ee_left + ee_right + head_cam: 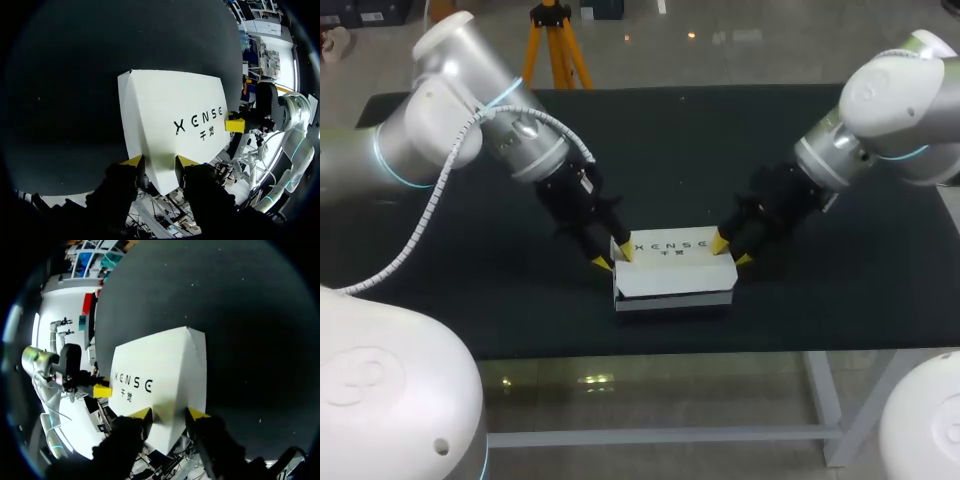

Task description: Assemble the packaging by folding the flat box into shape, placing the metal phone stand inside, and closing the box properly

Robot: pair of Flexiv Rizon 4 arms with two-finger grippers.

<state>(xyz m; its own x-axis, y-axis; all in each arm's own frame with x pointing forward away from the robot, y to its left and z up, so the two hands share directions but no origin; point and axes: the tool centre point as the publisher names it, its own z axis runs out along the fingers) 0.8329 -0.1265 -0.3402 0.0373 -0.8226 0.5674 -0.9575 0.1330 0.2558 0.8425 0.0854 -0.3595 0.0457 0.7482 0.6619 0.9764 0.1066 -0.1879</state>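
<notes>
The white box [672, 270] lies on the black table, printed lid down but its front flap not tucked in; the metal phone stand is not visible. My left gripper [612, 257] is at the box's left end, open: one yellow tip [186, 161] rests on the lid, the other [132, 161] sits beside the end wall, so the box's end corner [160, 185] lies between them. My right gripper [731, 251] stands the same way at the right end, open, with one fingertip [141, 413] on the lid and the other [197, 413] just off the box's end edge. Each wrist view shows the other arm's yellow tip at the far end of the box [160, 365].
The black table [470, 290] stretches out around the box on all sides. Its front edge [650, 352] runs a short way in front of the box. Both arms slant in from the back corners.
</notes>
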